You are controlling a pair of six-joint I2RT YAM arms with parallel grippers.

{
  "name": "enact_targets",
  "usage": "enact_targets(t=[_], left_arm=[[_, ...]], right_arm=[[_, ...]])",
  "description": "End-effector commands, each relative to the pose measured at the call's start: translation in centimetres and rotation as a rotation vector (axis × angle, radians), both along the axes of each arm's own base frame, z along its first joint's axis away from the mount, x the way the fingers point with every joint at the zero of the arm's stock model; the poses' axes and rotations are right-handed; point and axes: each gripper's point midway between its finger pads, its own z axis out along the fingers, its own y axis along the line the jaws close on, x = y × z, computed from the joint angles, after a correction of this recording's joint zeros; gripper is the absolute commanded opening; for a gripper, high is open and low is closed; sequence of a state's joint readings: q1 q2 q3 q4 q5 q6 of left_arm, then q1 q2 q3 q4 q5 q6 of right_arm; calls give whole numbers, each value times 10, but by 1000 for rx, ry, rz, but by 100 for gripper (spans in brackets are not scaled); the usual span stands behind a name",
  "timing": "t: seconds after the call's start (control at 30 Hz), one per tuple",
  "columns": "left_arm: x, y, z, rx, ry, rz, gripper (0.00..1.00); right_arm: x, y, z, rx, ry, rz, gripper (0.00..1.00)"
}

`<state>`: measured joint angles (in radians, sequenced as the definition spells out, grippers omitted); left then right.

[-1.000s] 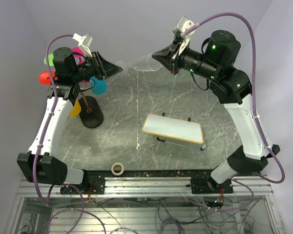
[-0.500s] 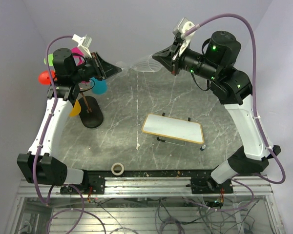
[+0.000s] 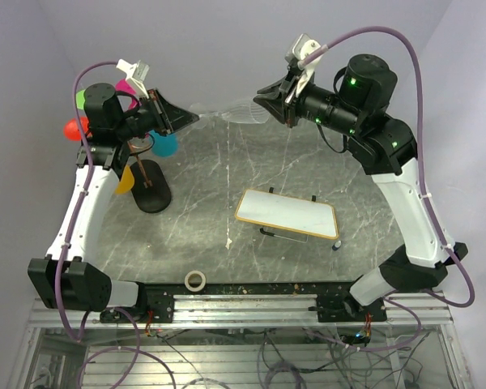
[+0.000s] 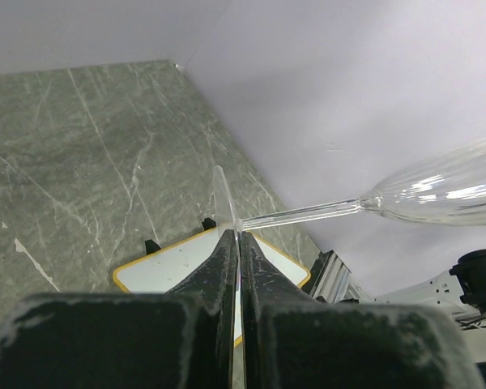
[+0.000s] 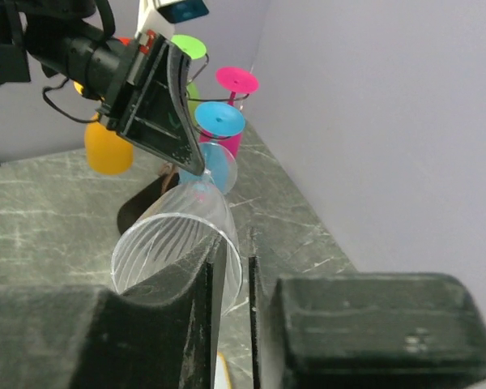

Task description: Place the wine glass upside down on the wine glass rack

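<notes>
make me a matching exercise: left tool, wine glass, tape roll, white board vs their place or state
1 left tool
2 wine glass
3 tape roll
4 white board

a on the table, right of its middle
b up in the air, on its side
c shut on the glass's foot
d at the table's near edge

Pairs: 1-c, 2-b, 3-d, 4-a
</notes>
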<state>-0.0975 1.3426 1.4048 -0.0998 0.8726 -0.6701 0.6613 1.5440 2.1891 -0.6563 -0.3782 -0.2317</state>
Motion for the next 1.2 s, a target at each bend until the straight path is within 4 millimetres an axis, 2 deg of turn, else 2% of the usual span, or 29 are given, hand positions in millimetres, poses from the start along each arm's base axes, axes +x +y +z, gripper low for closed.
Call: enact_targets(t=[0.0, 0.17, 0.23, 0.5, 0.73, 0.87, 1.0, 1.17], left_arm=[[-17, 4, 28, -4, -109, -18, 7], [-14, 16, 30, 18, -123, 34, 7], [-12, 21, 29, 33, -126, 58, 7], [-5, 46, 39, 128, -184, 190, 7], [-5, 85, 48, 406, -317, 371, 7], [-11, 94, 56, 558, -393, 400, 7], [-16, 98, 58, 716, -458, 431, 7], [-18, 113, 58, 906, -529, 492, 7]], right_arm=[[-4, -11, 5, -2, -25, -18, 26], [-3, -27, 9, 2, -37, -56, 47], [-4, -34, 13, 9, -43, -67, 52], [-9, -71, 21, 17, -65, -129, 58], [20, -125, 6, 3, -59, -360, 60], [44, -153, -23, -44, -41, -504, 60], [71, -186, -78, -159, -2, -643, 60], [85, -216, -144, -245, 75, -690, 60]])
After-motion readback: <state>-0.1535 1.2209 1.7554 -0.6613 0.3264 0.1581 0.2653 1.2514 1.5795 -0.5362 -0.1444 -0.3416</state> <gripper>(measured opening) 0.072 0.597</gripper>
